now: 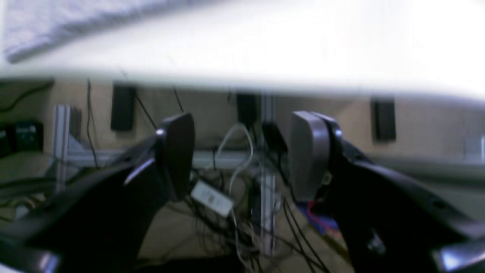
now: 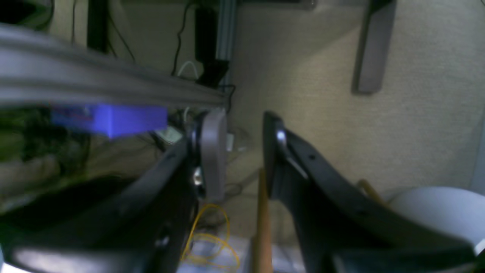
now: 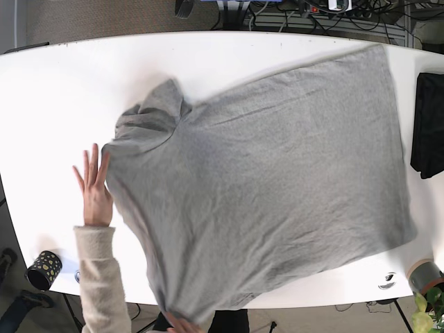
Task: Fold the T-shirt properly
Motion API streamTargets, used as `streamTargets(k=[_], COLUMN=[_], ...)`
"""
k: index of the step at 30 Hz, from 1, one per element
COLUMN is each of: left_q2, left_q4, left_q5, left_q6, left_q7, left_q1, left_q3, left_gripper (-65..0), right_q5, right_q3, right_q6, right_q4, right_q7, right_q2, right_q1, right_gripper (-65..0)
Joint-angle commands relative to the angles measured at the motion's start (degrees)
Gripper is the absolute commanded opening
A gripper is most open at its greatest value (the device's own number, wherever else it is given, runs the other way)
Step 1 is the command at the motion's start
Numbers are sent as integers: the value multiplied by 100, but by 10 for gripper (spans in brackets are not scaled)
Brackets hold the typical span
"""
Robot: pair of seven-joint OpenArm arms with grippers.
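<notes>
T-shirt (image 3: 270, 180) spread flat; sleeve end hangs over near table edge.

No text, brand or number can be read in any view. The small white tag (image 1: 211, 198) among the cables bears marks too blurred to read (likewise the blue box (image 2: 110, 119) under the rail).

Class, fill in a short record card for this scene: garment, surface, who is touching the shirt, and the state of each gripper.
garment: grey T-shirt, spread flat, one sleeve bunched
surface: white table
touching shirt: a person's hand at its edge
left gripper: open, empty, just past the table's edge
right gripper: mostly shut, empty
other items: black cloth, dotted cup
</notes>
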Motion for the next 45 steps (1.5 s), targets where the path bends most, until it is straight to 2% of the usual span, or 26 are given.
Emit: streamTargets(k=[1,3,7,16,22,27,30,32,33,35,39,42,45], left_q2=[5,22,22,5,31,31,31,14,14,-4,-4,5,5], left_q4=[199,234,287,296,296,278,261,261,261,252,208,173,155], left_q5=[-47,-47,-47,-82,-91,-91,-82,-82,-82,-82,-73,-73,-73], left_q6=[-12,-12,-12,-12,14,14,23,23,23,23,23,5,-4], left_q7=[-88,-88,-88,-88,-97,-97,-88,-88,-88,-88,61,457,782], left_q1=[126,91,-6,-296,-630,-867,-990,-1061,-1078,-1149,-1333,-1483,-1746], left_q3=[8,26,26,17,-9,-9,-9,-9,-18,-18,-71,-255,-449], left_gripper=[-292,-292,-292,-289,-175,-168,-168,-168,-168,-168,-168,-171,-171], right_q5=[211,290,343,967,1011,1020,1020,1090,1169,1530,2224,2769,3191], right_q3=[130,244,305,314,288,279,279,288,305,323,525,640,868], right_q6=[115,247,344,344,344,344,344,361,405,669,977,1144,1170], right_q4=[296,446,683,1114,1307,1307,1307,1307,1307,1298,1298,1281,1254], right_q7=[4,-14,-23,-23,-32,-40,-366,-726,-849,-1201,-1728,-2177,-2695], right_q2=[34,-1,-10,43,8,34,25,8,-1,-1,-1,-10,-10], right_q1=[-142,-151,-160,16,385,693,913,1106,1185,1335,1432,1599,1774], right_gripper=[-498,-498,-498,-498,-491,-490,-488,-463,-439,-354,-250,-227,-225])
